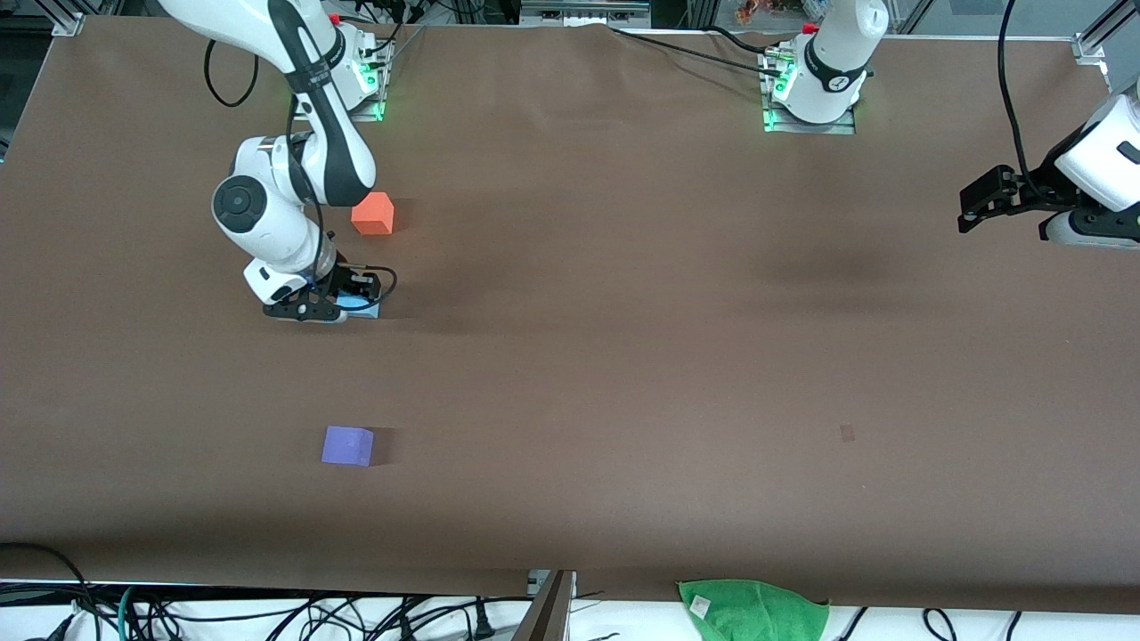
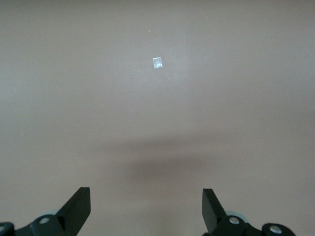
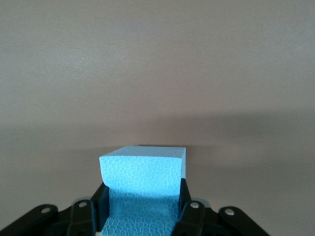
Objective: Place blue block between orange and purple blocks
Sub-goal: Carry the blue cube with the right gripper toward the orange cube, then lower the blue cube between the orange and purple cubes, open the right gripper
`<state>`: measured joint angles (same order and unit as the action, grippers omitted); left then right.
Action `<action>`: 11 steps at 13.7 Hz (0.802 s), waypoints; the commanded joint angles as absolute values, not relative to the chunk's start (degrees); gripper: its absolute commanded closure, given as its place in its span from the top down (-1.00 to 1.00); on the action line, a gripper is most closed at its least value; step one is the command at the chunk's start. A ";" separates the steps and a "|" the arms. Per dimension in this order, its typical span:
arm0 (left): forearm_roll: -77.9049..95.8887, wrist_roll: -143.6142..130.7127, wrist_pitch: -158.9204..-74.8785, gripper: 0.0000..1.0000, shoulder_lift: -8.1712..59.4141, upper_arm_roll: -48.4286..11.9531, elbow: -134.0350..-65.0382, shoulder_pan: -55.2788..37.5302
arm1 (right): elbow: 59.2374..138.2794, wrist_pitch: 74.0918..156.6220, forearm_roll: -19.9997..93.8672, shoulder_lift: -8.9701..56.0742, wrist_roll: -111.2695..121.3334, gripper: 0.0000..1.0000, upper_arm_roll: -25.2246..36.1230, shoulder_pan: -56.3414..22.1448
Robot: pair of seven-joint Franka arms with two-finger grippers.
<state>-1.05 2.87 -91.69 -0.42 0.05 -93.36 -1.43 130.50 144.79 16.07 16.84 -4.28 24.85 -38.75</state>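
Note:
My right gripper [image 1: 343, 305] is shut on the light blue block [image 1: 365, 308], low over the brown table; I cannot tell if the block touches it. In the right wrist view the blue block [image 3: 142, 169] fills the space between the black fingers [image 3: 100, 199]. The orange block [image 1: 372, 214] lies on the table farther from the front camera than the held block. The purple block [image 1: 347, 445] lies nearer to that camera. The left gripper [image 1: 975, 209] waits open at the left arm's end of the table, with bare tabletop between its fingers [image 2: 81, 199].
A green cloth [image 1: 753, 610] hangs over the table's edge nearest the front camera. A small dark mark [image 1: 846, 434] sits on the table toward the left arm's end. Under the left gripper lies a tiny pale scrap [image 2: 157, 63]. Cables run along both long edges.

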 commanded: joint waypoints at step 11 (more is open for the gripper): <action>-1.05 2.72 -89.38 1.00 0.26 0.18 -91.41 -1.49 | 132.01 148.09 26.98 19.33 8.53 -0.38 24.43 -37.35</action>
<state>-1.05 2.87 -90.86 -0.42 0.05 -93.22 -1.43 131.13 146.60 24.51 19.20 6.20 24.80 -37.52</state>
